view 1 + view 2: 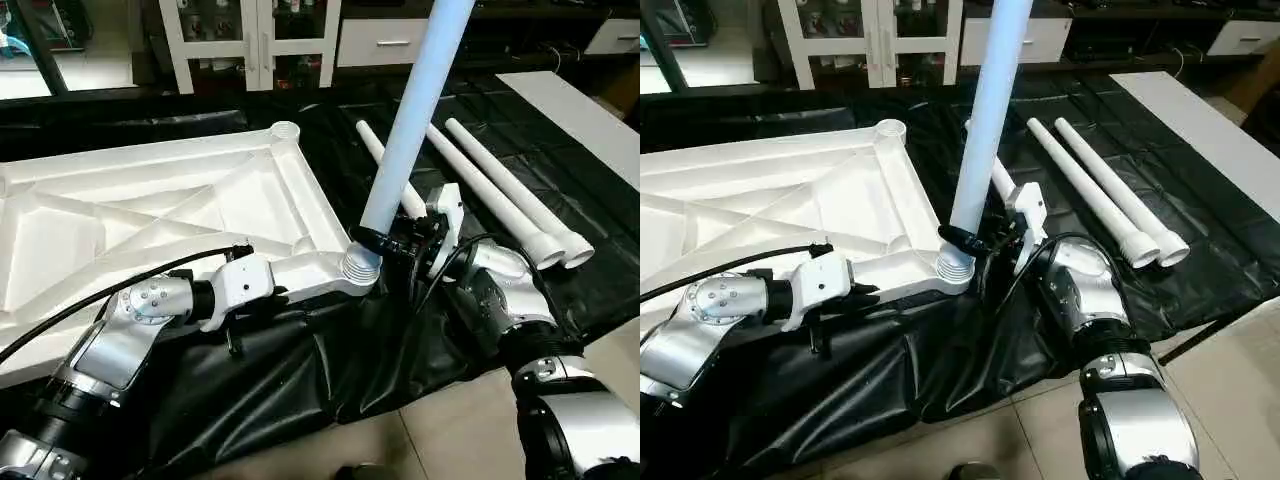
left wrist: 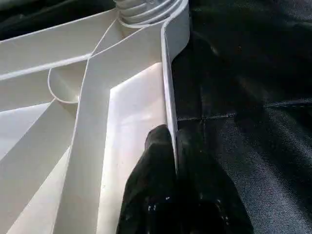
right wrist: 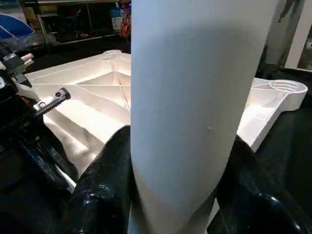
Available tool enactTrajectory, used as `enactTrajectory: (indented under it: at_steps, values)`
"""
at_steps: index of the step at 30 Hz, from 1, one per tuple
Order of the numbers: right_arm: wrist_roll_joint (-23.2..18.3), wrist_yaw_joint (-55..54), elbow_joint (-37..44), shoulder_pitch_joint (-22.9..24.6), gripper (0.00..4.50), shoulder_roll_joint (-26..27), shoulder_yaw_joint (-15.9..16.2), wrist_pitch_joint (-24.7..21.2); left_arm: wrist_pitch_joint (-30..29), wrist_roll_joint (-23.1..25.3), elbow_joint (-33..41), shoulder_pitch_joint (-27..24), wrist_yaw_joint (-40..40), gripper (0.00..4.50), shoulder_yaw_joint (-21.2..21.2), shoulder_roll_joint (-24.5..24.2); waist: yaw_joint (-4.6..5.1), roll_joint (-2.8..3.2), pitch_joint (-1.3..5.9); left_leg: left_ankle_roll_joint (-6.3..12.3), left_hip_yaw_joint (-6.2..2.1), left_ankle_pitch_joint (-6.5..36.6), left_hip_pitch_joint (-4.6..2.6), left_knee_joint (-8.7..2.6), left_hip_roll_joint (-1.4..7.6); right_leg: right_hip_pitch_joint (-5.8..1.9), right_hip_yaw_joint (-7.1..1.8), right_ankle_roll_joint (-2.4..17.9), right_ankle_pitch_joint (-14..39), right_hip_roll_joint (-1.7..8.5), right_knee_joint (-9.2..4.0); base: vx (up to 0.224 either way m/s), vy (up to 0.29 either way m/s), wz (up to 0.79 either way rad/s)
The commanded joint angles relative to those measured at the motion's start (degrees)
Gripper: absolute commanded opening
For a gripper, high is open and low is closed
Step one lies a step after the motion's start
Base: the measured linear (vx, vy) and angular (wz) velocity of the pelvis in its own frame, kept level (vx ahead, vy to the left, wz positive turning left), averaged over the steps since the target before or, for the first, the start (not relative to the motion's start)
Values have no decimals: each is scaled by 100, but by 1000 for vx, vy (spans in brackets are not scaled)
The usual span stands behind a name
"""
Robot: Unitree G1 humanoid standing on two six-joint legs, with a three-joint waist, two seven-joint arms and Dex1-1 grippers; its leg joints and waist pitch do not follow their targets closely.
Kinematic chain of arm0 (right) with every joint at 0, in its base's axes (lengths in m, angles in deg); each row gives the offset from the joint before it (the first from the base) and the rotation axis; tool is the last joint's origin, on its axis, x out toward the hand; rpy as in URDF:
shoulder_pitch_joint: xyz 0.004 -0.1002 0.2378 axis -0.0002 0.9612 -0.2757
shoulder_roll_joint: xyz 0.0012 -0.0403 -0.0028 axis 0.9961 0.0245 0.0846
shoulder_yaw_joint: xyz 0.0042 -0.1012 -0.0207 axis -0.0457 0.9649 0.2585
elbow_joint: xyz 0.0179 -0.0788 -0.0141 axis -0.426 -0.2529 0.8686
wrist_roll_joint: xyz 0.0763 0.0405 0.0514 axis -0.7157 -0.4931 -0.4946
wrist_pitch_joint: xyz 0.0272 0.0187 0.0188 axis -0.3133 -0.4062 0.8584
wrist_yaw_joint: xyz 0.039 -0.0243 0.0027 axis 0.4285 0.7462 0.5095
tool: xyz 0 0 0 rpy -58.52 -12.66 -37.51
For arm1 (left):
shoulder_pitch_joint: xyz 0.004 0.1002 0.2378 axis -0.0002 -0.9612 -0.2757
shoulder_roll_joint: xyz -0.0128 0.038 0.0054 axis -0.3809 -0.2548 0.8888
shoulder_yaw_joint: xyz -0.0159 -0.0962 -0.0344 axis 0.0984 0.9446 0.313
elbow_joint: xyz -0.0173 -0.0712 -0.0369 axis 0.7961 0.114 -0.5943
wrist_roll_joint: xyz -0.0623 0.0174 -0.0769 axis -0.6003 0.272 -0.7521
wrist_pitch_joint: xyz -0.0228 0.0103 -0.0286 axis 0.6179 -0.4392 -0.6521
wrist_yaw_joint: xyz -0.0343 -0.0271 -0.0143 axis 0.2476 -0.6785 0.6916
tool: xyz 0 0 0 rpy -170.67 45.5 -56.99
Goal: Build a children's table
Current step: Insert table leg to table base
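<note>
The white table top [image 1: 150,210] lies upside down on a black sheet, ribs facing up. My left gripper [image 2: 174,156] is shut on its near rim, one black finger [image 2: 153,165] inside the rim and the other outside. A white leg [image 1: 415,110] stands almost upright with its threaded end in the near right corner socket [image 1: 362,266]. My right gripper [image 1: 385,243] is shut on that leg just above the socket, with its fingers [image 3: 105,170] on either side of the tube. Three more legs [image 1: 500,195] lie on the sheet to the right, one partly behind the upright leg.
The black sheet [image 1: 300,370] hangs over the near edge onto a tiled floor [image 1: 450,430]. A white glass-door cabinet [image 1: 250,40] stands at the back. A white panel [image 1: 580,110] lies at the far right. A black cable [image 1: 90,290] runs along my left forearm.
</note>
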State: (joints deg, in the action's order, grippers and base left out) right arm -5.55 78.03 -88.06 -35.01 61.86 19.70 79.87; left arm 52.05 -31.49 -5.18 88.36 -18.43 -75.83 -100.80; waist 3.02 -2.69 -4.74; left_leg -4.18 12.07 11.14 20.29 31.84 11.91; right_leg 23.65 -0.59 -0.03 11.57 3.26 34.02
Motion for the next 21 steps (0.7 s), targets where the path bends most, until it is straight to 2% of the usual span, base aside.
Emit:
enactTrajectory:
  at_steps: [1,13,17,21]
  values:
    - [885,48,-550,708,184,42,799,-160,47,25,84,-41,128,0,-189,54,-10,86,119,164,-61,1716,-48,-392,184,-73,-142,1339,1257,274,-446,0,0,0]
    - [950,25,-218,1015,184,145,894,140,46,32,69,-40,135,0,-202,64,-12,84,115,192,-52,1605,-47,-394,182,-92,-140,1377,1021,268,-432,0,0,0]
    - [1086,22,-117,1096,184,121,1015,361,36,40,78,-37,149,0,-196,64,-1,92,89,86,-81,1944,-54,-426,190,-57,-140,1229,1559,276,-480,0,0,0]
    - [1137,36,-58,1145,184,119,1068,427,33,40,78,-36,155,0,-189,69,5,91,90,50,-86,2018,-58,-435,189,-45,-149,1168,1564,266,-484,0,0,0]
